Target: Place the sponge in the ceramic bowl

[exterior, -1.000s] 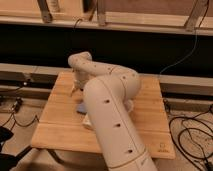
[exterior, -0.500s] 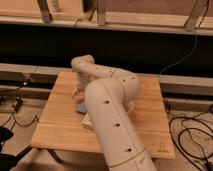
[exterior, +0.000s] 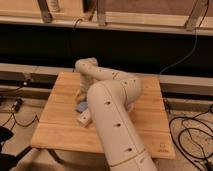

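**A:** camera view, where's your end effector (exterior: pixel 80 95) at?

**B:** Down low over the counter (exterior: pixel 55 125), toward its left edge, half tucked behind my own arm (exterior: pixel 112 115). Fingers spread wide.

**A:** and the sponge?

**B:** The sponge (exterior: pixel 81 106) lies flat on the wood just below my end effector. Can't tell if they're touching.

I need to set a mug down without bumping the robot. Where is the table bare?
The table is bare along its left edge and front-left corner, and on the right between the arm and the right edge. Crowded: left of centre, where the open pincer is down at the sponge, beside a white object.
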Available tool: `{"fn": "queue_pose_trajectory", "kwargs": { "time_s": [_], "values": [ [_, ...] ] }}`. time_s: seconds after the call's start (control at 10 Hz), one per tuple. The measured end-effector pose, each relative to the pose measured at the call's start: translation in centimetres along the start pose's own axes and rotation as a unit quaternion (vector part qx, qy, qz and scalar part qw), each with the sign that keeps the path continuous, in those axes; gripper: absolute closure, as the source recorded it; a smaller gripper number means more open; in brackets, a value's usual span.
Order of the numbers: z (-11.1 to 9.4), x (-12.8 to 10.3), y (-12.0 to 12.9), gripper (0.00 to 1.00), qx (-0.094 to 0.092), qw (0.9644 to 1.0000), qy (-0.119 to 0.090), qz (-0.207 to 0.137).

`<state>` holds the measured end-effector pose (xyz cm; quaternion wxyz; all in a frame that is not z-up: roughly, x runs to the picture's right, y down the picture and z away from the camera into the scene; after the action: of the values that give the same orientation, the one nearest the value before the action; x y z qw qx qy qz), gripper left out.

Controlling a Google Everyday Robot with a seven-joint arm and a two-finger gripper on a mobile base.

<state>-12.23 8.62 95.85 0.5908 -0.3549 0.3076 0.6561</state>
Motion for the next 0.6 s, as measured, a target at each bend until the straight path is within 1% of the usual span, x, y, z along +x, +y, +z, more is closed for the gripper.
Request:
{"fn": "queue_pose_trajectory", "kwargs": {
  "time_s": [0.1,0.2,0.4,0.6],
  "values": [
    [0.3,0.11,0.15,0.25,-0.003,1.0,0.005,-0.002],
    [0.36,0.19,0.33,0.33,-0.004,1.0,0.007,-0.006],
    [0.2,0.28,0.67,0.53,-0.005,0.9999,0.008,-0.013],
    [-0.61,-0.2,0.99,0.75,-0.011,0.9998,-0.004,-0.014]
  ]
}}
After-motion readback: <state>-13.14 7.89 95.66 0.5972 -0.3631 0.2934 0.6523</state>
